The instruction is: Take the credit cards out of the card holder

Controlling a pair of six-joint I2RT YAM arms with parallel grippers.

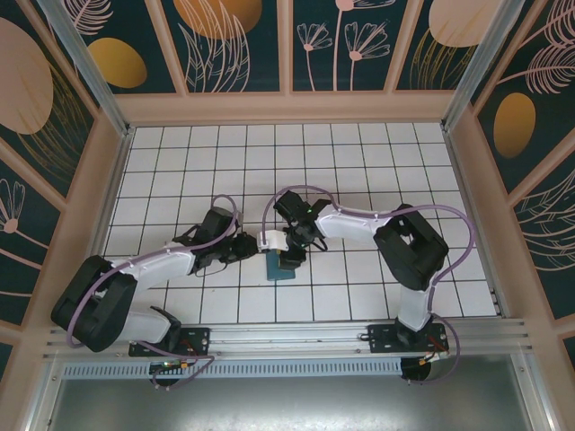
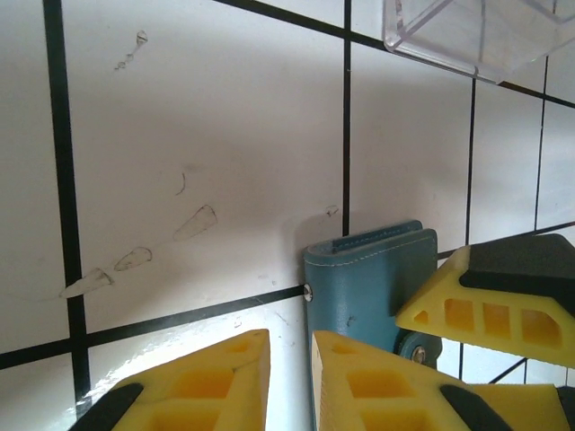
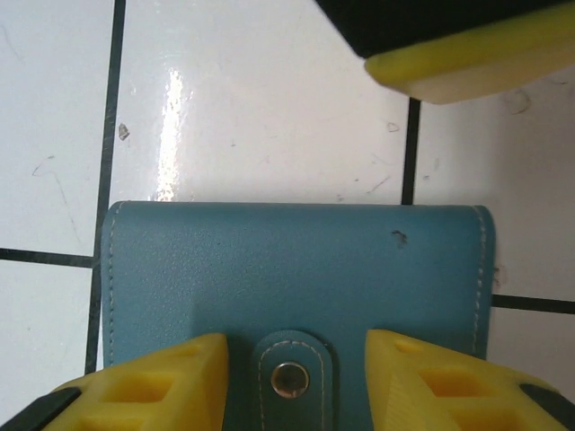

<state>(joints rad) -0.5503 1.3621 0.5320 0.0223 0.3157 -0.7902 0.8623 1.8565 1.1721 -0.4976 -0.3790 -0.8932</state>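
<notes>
Teal-blue folding card holder sits mid white-tiled tabletop, open tiles around; right pincer part-open astride its snap tab; left pincer nearly closed, grip unclear. Left wrist view: clear plastic box, upper right.

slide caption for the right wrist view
Right gripper jaws straddle the snap tab of the closed teal card holder on white tiles.

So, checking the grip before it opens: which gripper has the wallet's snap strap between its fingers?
The right gripper: its yellow fingers straddle the snap strap on the closed teal wallet. The left gripper sits at the wallet's edge instead.
</notes>
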